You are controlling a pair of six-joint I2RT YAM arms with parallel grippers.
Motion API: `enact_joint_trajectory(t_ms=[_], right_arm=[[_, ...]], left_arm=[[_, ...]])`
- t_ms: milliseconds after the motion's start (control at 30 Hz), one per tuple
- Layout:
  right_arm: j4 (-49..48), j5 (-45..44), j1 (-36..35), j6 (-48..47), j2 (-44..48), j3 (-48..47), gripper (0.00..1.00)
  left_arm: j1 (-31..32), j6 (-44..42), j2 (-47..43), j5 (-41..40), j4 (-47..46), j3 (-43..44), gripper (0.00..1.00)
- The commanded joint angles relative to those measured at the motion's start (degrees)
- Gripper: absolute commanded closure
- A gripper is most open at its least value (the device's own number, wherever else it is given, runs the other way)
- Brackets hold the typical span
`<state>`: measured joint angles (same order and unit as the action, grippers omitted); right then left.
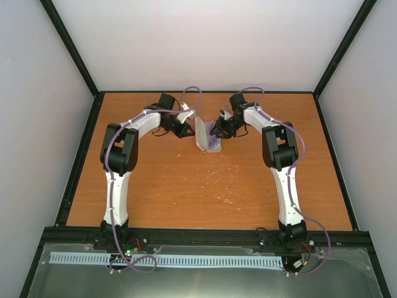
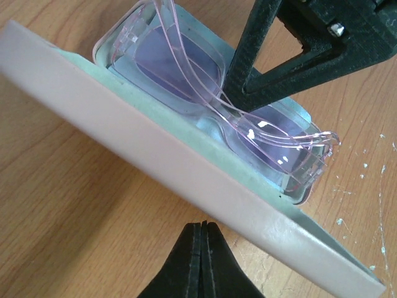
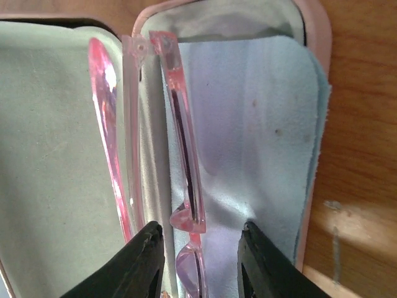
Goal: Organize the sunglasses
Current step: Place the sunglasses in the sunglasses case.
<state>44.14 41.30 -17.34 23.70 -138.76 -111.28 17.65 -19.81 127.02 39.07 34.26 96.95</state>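
Observation:
The sunglasses (image 2: 205, 93), with a thin translucent pink frame, lie folded in the open pink case (image 2: 186, 161) on the light blue cloth (image 3: 260, 124). They also show in the right wrist view (image 3: 186, 161). The case (image 1: 201, 131) stands at the middle back of the table with its lid raised. My right gripper (image 3: 201, 248) is open, its fingers (image 3: 147, 261) straddling the frame's bridge without touching it. My left gripper (image 2: 203, 226) is shut and empty, its tip right at the outer face of the lid. In the top view the left gripper (image 1: 188, 124) and right gripper (image 1: 218, 129) flank the case.
The wooden table (image 1: 205, 186) carries faint white scuffs near the middle. A black frame rail (image 1: 205, 234) runs along the near edge, and grey walls enclose the back and sides.

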Motion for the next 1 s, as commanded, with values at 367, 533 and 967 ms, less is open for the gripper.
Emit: enact_joint_trajectory(t_ms=[367,533,967], right_arm=[[3.2,-4.3,1.6,-1.8,5.0,-0.8,0.63],[2.9,-4.9,2.1,-1.4,5.7,-0.7,0.68],[0.1,-3.7,1.5,-0.6,6.5,3.1,0.95]], left_arm=[[1.1,0.7,0.4,0.0,-0.7,2.4,0.99],[1.7,0.7,0.5,0.0,-0.7,2.6,0.99],[2.6,0.7,1.1,-0.4,-0.7,4.1,0.99]])
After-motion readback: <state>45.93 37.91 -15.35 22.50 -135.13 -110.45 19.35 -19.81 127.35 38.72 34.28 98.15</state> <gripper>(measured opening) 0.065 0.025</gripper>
